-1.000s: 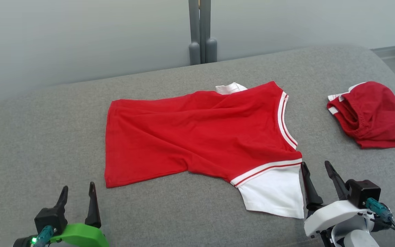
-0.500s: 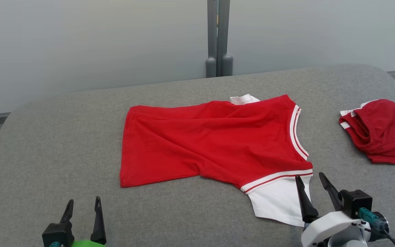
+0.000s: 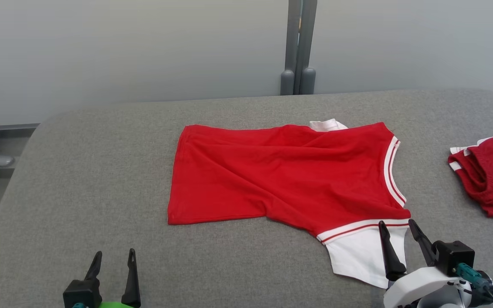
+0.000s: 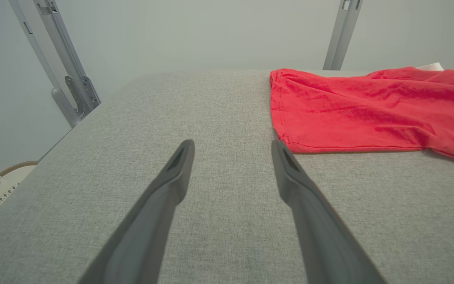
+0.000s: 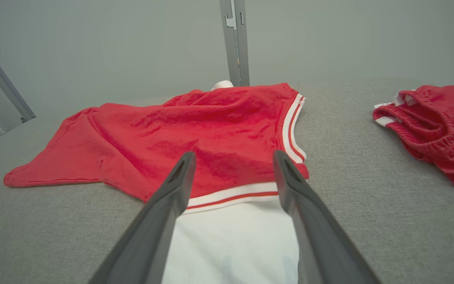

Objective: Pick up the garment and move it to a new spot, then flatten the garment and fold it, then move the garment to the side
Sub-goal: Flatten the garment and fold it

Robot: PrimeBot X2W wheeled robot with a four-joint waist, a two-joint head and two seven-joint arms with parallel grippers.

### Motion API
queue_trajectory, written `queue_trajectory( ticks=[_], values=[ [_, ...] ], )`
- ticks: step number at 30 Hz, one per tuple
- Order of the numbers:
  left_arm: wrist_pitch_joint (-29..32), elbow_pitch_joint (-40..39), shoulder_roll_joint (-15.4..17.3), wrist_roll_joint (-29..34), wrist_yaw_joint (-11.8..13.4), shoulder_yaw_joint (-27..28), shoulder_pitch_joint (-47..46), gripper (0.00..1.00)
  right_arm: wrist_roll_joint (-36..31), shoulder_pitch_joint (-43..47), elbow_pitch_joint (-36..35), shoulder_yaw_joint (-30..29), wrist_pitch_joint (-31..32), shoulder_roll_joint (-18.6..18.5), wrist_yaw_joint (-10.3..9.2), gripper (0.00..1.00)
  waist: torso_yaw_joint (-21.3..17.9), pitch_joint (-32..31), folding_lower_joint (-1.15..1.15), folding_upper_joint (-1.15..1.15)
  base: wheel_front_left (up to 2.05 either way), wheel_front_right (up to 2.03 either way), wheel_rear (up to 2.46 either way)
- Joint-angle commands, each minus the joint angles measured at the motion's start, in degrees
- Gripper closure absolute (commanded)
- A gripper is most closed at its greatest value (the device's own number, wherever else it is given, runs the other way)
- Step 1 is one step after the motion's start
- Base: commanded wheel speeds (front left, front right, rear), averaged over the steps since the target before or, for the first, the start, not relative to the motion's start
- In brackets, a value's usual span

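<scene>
Just before the open right claw (image 3: 395, 222), white sleeve (image 3: 357, 256) of the red garment (image 3: 280, 171); left claw (image 3: 115, 252) open, well apart.

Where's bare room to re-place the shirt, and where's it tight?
Biggest free patch: gray surface left of the red shirt, ahead of the left claw. A narrower strip lies behind the shirt. Crowded: the gap between shirt and red shorts, with the right claw at the shirt's white panel.

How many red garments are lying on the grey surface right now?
2. A red shirt with white sleeves lies spread at the middle of the grey surface; crumpled red shorts sit apart to its right, cut off by the head view's edge. None seems hidden.
</scene>
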Motion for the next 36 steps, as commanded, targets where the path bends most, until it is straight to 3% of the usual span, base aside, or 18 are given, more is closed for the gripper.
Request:
queue_trajectory(
  ticks=[1,16,36],
  values=[
    [0.00,0.11,0.08,-0.10,-0.21,-0.08,0.30,0.00,-0.11,0.62,0.02,-0.12,0.00,-0.12,-0.03,0.00,0.26,-0.05,0.00,0.00,0.00,0.00,0.00],
    [0.00,-0.51,0.08,-1.73,-0.32,-2.16,-0.31,0.00,0.19,1.11,1.39,-0.52,0.00,-0.11,-0.03,0.00,-0.22,1.87,0.00,0.00,0.00,0.00,0.00],
    [0.00,1.38,0.09,-3.97,0.44,-6.74,-7.21,0.00,-0.44,-1.86,8.55,-0.91,0.00,-0.13,-0.03,0.00,-2.97,12.12,0.00,0.00,0.00,0.00,0.00]
  ],
)
